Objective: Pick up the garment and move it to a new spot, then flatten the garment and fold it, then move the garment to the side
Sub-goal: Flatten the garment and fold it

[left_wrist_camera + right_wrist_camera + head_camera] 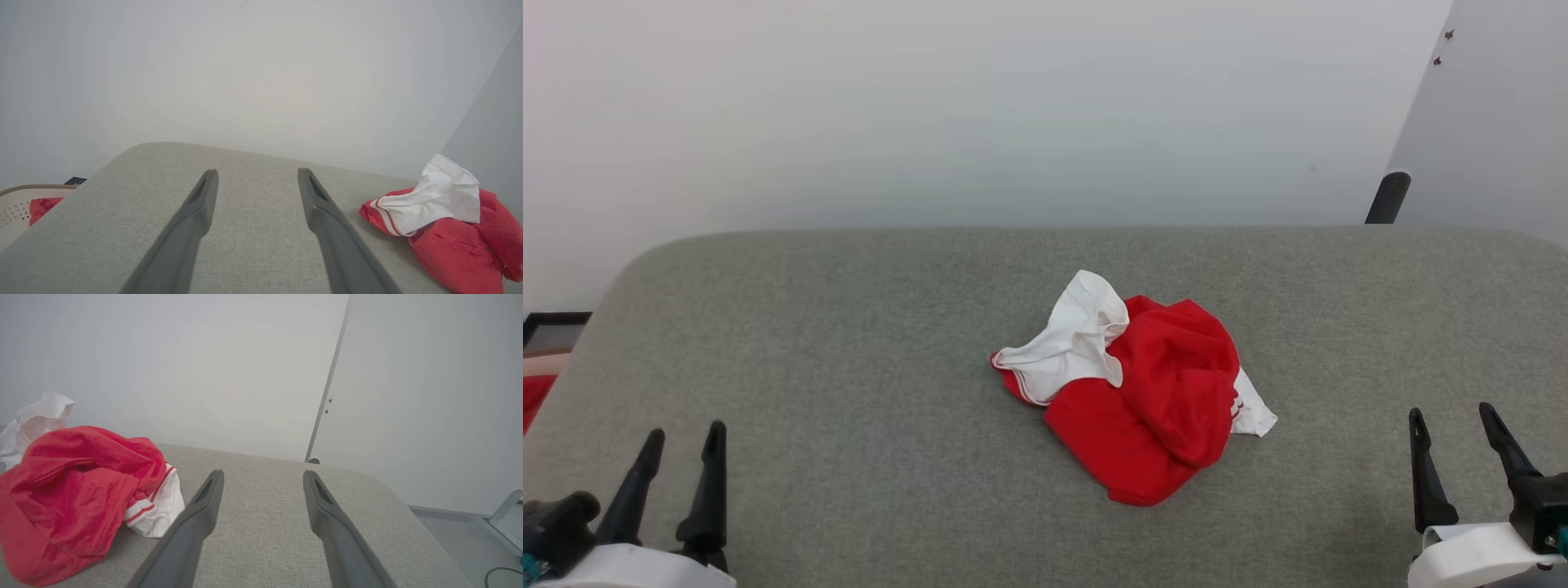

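Left fingers point(712, 465): spread apart, nothing between them, parked over the bench's point(849, 327) near-left corner with the tips pointing at the far edge. In your left wrist view the same fingers point(204, 200) have grey bench fabric point(253, 245) in the gap between them. The tips don't touch the fabric.

Right fingers point(1425, 474): also spread and holding nothing, over the near-right corner, tips toward the far edge. In the right wrist view these fingers point(206, 506) frame bare bench point(261, 539) too.

The garment point(1160, 392) sits crumpled in a heap about mid-bench, a bit nearer the right edge than the left, well apart from both sets of fingers. It is mostly red. One white sleeve is bunched up on the heap's left-far side, with red-and-white trim along its lower hem. A second white bit with red stripes pokes out on the right side. The left wrist view puts the garment point(449, 245) at its right, white sleeve on top. The right wrist view has the garment point(73, 490) at its left, the striped white piece lying just beside the left-hand finger there. The print is not visible in this heap.

Past the bench's left edge you get a pale perforated basket point(12, 204) with a red cloth point(41, 206) in it. A black post point(1387, 196) stands beyond the far-right corner. A plain pale wall point(1013, 106) is behind the far edge.
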